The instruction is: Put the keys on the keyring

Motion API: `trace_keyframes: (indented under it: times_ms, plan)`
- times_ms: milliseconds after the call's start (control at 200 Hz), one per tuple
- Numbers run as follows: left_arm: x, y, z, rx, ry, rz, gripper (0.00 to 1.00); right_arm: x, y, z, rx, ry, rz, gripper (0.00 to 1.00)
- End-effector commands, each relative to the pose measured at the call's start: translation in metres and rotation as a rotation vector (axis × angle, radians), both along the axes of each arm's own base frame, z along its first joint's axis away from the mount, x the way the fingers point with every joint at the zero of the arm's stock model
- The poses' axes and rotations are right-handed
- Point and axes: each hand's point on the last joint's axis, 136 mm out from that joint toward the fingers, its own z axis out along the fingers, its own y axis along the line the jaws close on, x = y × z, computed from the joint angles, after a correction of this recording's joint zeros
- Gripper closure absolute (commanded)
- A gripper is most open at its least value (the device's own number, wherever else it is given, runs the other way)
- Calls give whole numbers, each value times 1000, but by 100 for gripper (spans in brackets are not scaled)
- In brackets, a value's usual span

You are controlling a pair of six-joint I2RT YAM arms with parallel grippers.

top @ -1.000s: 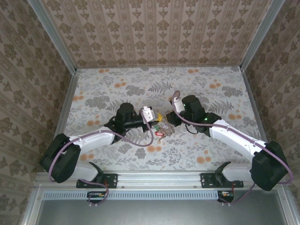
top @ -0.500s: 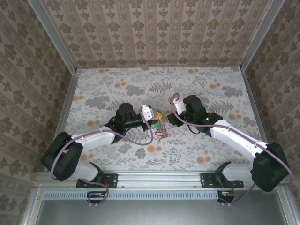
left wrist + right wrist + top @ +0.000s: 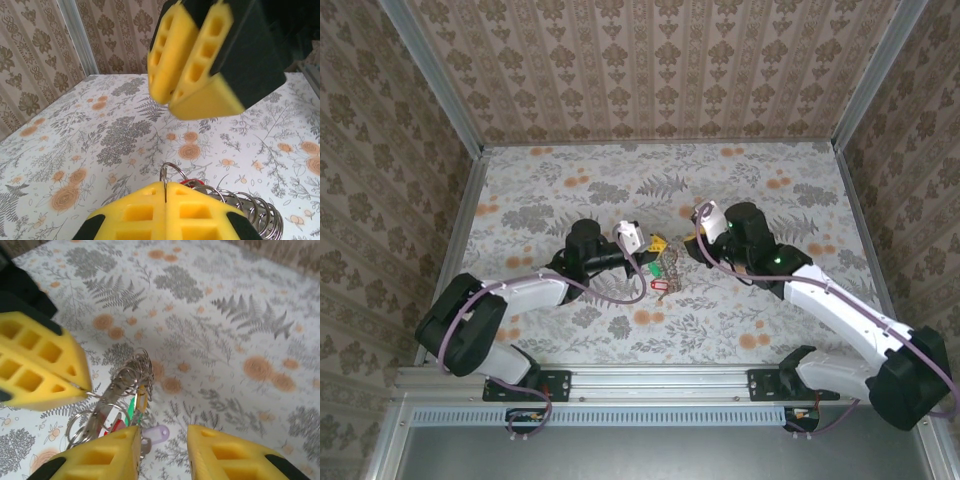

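Note:
The keyring (image 3: pixel 125 377), a coiled bundle of thin silvery wire loops, hangs just above the table; in the top view the keyring (image 3: pixel 670 262) sits between the two arms. My left gripper (image 3: pixel 165 197) is shut on one wire loop of it. The same left gripper (image 3: pixel 656 247) points right. Keys hang from the coil: a yellow head (image 3: pixel 141 397), a green one (image 3: pixel 131 411) and a red one (image 3: pixel 115 426), with a purple tag (image 3: pixel 156 432) below. My right gripper (image 3: pixel 162 452) stands open right beside the keys with nothing between its fingers (image 3: pixel 230 455).
The table (image 3: pixel 770 330) has a floral cloth, with patterned walls on three sides and a metal rail along the near edge. The right gripper's yellow fingers (image 3: pixel 200 55) loom close above the left gripper in the left wrist view.
My right gripper has opened and drawn back a little to the right, away from the keyring. The left gripper has kept its pinch on the ring and shifted slightly away.

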Motion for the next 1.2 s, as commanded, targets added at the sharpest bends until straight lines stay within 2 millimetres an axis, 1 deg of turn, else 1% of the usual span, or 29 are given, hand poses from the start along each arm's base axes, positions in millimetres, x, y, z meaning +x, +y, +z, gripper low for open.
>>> trace_keyframes:
  times_ms: [0,80,145,400,475,575,740,900,1095,1190]
  plan:
    - [-4,0,19,-86,-21,-43,100,-9,6,6,-48,-105,129,68]
    - [-5,-1,19,-90,-12,-54,100,-22,19,8,-52,-129,265,67]
    - [-7,-1,18,-90,-8,-64,100,-25,27,11,-42,-151,324,67]
    - [-9,0,19,-96,0,-85,100,-15,40,12,-98,-223,418,67]
    - [-9,1,20,-97,-1,-86,100,-15,43,12,-105,-227,453,67]
    - [-10,1,20,-97,0,-94,100,-9,43,12,-112,-238,453,67]
    - [-12,0,21,-99,4,-104,100,-10,44,16,-98,-264,492,68]
    - [-12,0,22,-99,4,-108,100,-12,43,7,-121,-237,531,69]
    - [-13,0,23,-102,4,-114,100,-10,45,7,-115,-246,551,69]
    - [-13,0,23,-102,4,-112,100,-9,45,2,-120,-224,562,69]
